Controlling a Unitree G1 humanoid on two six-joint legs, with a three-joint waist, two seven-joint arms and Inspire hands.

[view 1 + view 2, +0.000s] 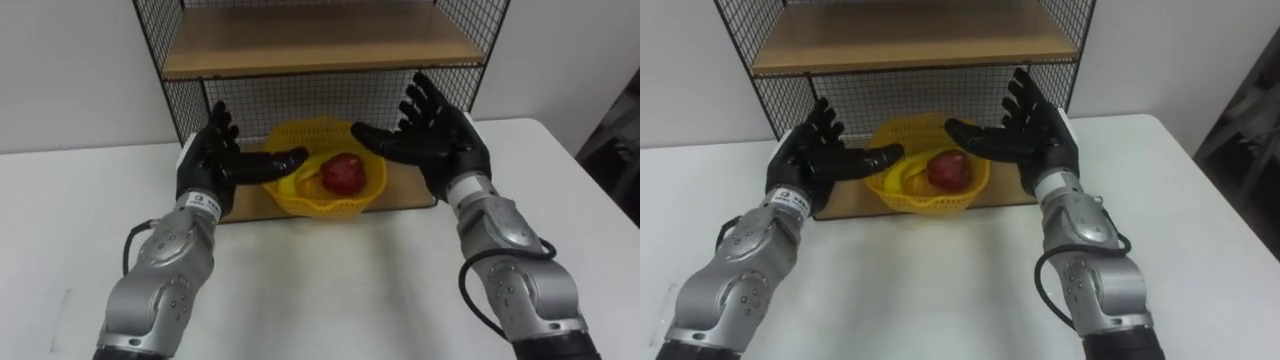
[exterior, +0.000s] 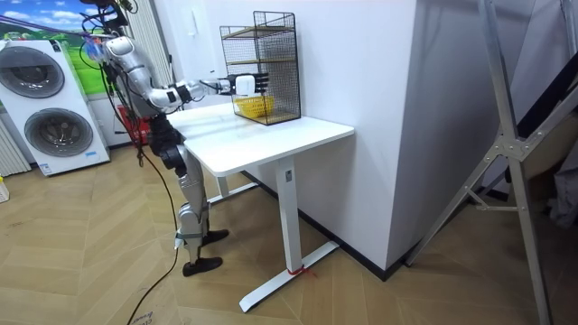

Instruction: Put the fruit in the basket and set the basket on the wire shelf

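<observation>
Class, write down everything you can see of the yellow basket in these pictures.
The yellow basket is round, bowl-shaped and open-weave, and looks like plastic. It stands upright on the wooden bottom board of the wire shelf. Inside lie a red fruit and a yellow fruit. The left hand and right hand flank it, both open. The left thumb crosses its rim in the eye views, but whether it touches cannot be told.

A yellow openwork basket (image 1: 332, 206) stands upright on the bottom wooden board of the black wire shelf (image 1: 320, 45), near the front edge. In it lie a red apple (image 1: 343, 173) and, to its left, a partly hidden yellow fruit (image 1: 308, 185).
</observation>
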